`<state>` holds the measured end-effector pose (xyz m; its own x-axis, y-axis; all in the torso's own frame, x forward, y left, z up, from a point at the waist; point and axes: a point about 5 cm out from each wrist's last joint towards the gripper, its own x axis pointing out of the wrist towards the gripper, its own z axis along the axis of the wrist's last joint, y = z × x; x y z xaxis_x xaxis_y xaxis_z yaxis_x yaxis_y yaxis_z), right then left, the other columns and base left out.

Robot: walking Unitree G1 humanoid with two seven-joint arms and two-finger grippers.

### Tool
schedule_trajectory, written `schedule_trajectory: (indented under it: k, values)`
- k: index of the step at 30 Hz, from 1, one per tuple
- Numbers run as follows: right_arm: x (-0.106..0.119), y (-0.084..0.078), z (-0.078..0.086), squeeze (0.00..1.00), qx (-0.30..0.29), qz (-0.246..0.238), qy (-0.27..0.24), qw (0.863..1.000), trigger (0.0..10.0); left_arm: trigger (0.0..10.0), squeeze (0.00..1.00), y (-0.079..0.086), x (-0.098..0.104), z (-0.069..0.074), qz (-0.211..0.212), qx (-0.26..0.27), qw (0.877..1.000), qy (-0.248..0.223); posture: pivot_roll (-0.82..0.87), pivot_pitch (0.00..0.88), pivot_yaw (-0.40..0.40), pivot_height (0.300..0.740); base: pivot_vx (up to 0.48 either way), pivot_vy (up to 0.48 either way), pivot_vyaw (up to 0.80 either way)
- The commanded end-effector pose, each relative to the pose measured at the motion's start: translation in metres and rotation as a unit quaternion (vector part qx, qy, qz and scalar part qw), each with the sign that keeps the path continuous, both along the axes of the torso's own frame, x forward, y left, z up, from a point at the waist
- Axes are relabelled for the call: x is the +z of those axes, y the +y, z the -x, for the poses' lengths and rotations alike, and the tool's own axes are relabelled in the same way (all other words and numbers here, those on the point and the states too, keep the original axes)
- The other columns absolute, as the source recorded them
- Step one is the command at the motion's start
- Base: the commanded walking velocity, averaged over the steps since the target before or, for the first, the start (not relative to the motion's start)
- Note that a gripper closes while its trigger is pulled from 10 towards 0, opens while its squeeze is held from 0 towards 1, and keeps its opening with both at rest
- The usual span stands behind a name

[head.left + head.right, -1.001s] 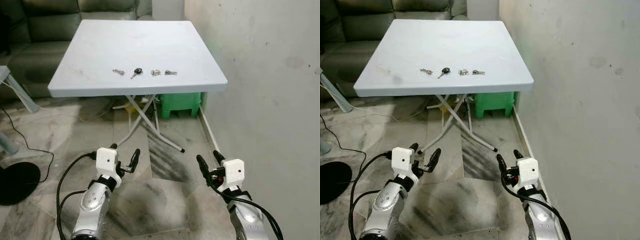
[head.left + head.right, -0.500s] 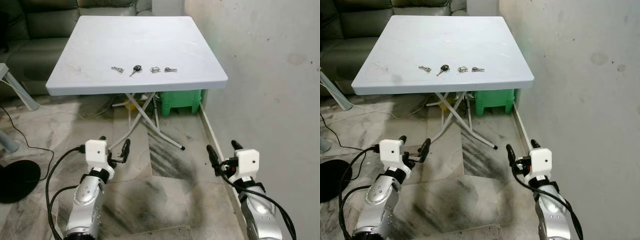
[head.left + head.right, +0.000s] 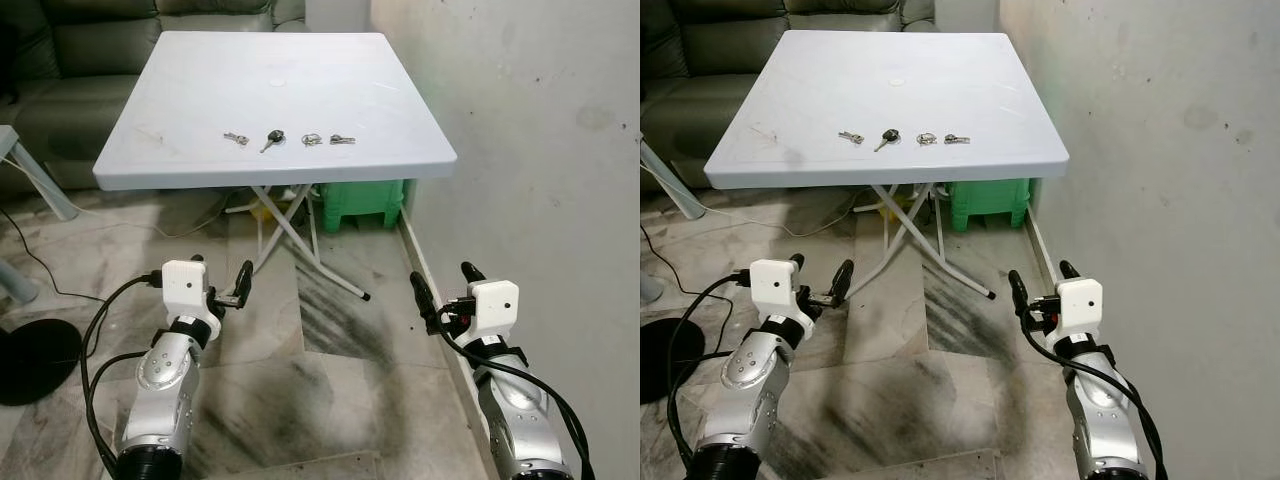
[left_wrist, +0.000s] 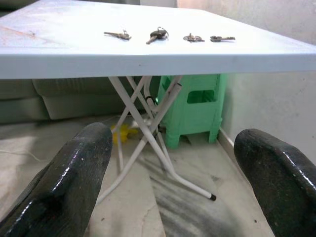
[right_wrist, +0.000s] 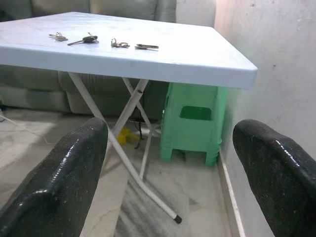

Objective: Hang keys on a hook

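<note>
Here, going left to right: a dark green sofa [image 3: 70, 60] sits behind the white folding table [image 3: 200, 90], which stands against the plastered wall [image 3: 540, 150] on the robot's right. A black round base [image 3: 30, 362] with a black cable lies on the marbled floor [image 3: 300, 400] at far left.

Left gripper [image 3: 216, 290] is held over the floor, in front of the table's near edge and at about the tabletop's height. Fingers [image 4: 74, 173] spread wide apart, nothing between them, touching nothing.

Keys lie in a row across the tabletop, near its front half, each apart from the next:
- small silver key [image 3: 236, 139], leftmost
- black-headed key [image 3: 271, 141]
- key ring [image 3: 312, 140]
- silver key [image 3: 342, 139], rightmost

Under the table: crossed white legs [image 3: 290, 235], and a green plastic stool [image 3: 362, 205] standing beside the wall.

Right gripper [image 3: 441, 292] is held near the wall, slightly above the tabletop's height, at about the same height as the left one. Fingers [image 5: 276, 173] likewise spread wide, empty, in contact with nothing.

Both wrist views look nearly level along the fingers toward the table edge, the keys visible on top.
</note>
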<state>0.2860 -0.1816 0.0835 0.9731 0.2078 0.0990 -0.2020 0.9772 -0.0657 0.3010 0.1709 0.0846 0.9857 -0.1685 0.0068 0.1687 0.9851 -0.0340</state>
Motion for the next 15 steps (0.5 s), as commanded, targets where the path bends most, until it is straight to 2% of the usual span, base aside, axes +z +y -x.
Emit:
schedule_trajectory:
  k: [1, 15]
  values:
    - [-0.0009, 0.0007, -0.0002, 0.0, 0.002, 0.003, 0.006, 1.0, 10.0, 10.0, 0.0, -0.0011, 0.0036, -0.0038, -0.011, -0.011, 1.0, -0.001, -0.03, 0.045, -0.007, 0.74, 0.36, 0.0, 0.0]
    - [0.0021, -0.0008, -0.0023, 0.0, 0.01, 0.009, 0.002, 1.0, 10.0, 10.0, 0.0, -0.0079, 0.008, -0.0093, -0.018, -0.032, 0.999, -0.009, -0.04, 0.031, -0.007, 0.74, 0.373, 0.0, 0.0]
